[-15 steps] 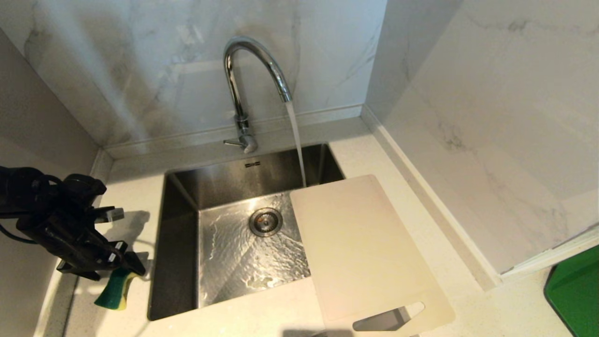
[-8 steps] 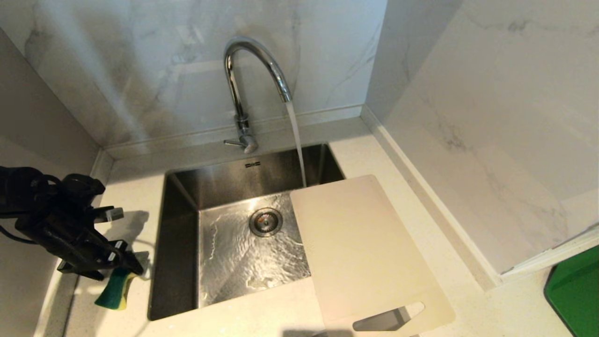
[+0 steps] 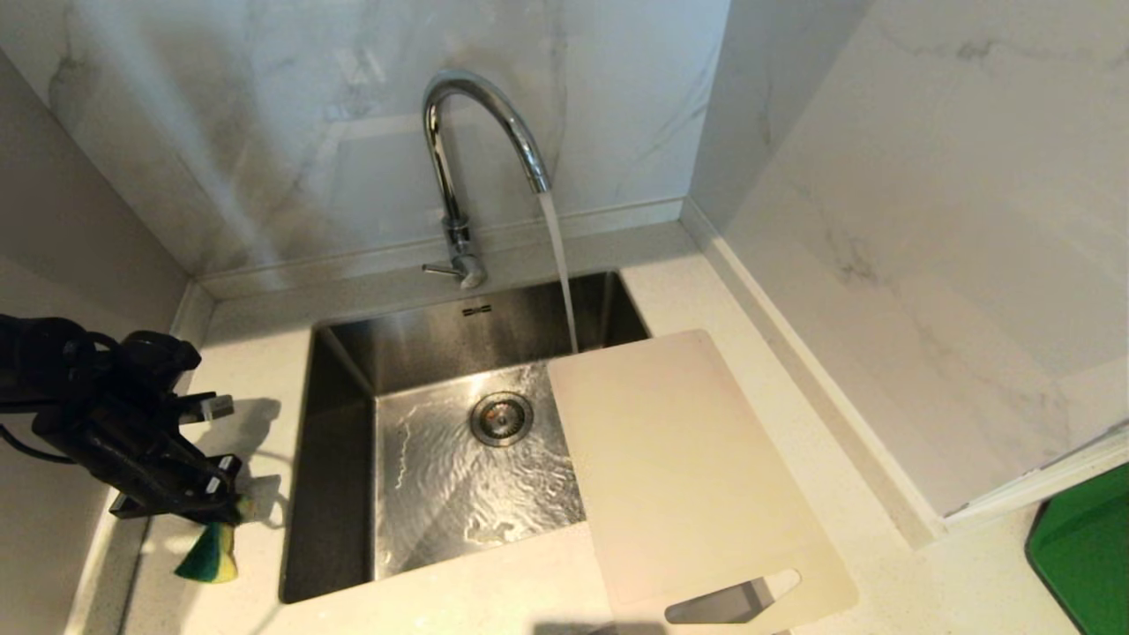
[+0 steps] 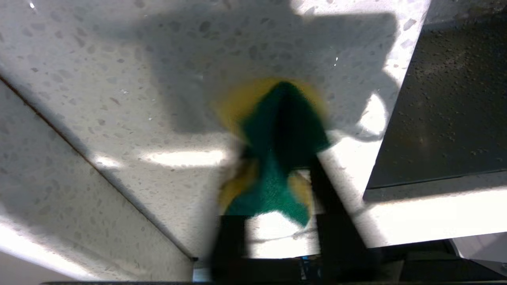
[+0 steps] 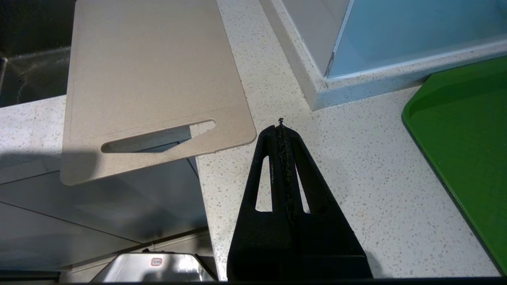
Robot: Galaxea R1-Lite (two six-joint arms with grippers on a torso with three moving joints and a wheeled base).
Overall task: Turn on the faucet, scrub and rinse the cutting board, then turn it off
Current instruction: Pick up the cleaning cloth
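Water runs from the chrome faucet (image 3: 459, 159) into the steel sink (image 3: 335, 459). The cream cutting board (image 3: 688, 476) lies flat, bridging the sink's right rim and the counter, its handle slot toward me; the right wrist view shows the cutting board (image 5: 158, 79) too. On the counter left of the sink, my left gripper (image 3: 231, 510) is shut on a green and yellow sponge (image 3: 209, 557), which bulges on both sides of the pinch. In the left wrist view the sponge (image 4: 285, 114) sits squeezed in the left gripper (image 4: 277, 162). My right gripper (image 5: 280, 126) is shut and empty over the counter beside the board's handle end.
A green tray (image 3: 1085, 556) lies at the counter's near right; the right wrist view shows the tray (image 5: 463, 150) as well. Marble walls close in the back, the right side and the left corner. The faucet's thin lever (image 3: 437, 268) sticks out toward the left.
My left gripper has gone from open to shut, pinching the sponge, which is now squeezed narrow and drawn up. The arm itself has hardly moved. Water keeps running.
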